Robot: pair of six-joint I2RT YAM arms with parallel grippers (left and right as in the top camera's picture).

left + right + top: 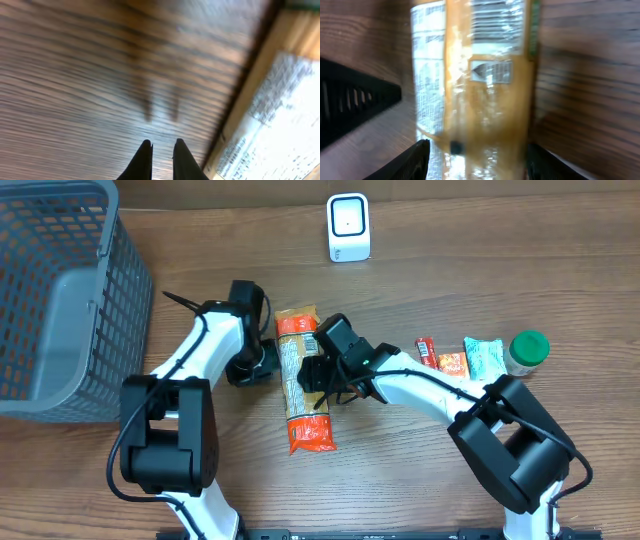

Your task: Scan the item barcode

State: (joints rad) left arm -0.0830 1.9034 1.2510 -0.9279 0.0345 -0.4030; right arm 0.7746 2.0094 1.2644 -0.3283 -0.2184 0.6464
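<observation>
The long orange package (pixel 308 420) is lying flat on the table (pixel 430 270), in the middle, between the two arms and well apart from the white scanner (pixel 348 227) at the far edge. The step in hand is being judged as the taking of the package by the right gripper (pixel 316 375). In the right wrist view the right gripper (pixel 477 160) is being held directly over the package, with its jaws standing wide, one finger (pixel 415 160) on each long side, and nothing is being squeezed as far as can be told; whether the pads are touching the wrapper cannot be seen. For a good grip, the jaws should be closed across the narrow width, centred on the package, and gently, because the wrapper is probably soft and slippery. The barcode (pixel 496 22) is facing upward beyond the fingers, so it should be left uncovered and later turned toward the scanner window. The right arm is reaching across from the right side with the wrist bent downward. The left gripper (pixel 162 150) is hovering low over bare wood just beside the package's left edge, with its fingers almost together and holding nothing, and the left arm is being held bent close to the package.
</observation>
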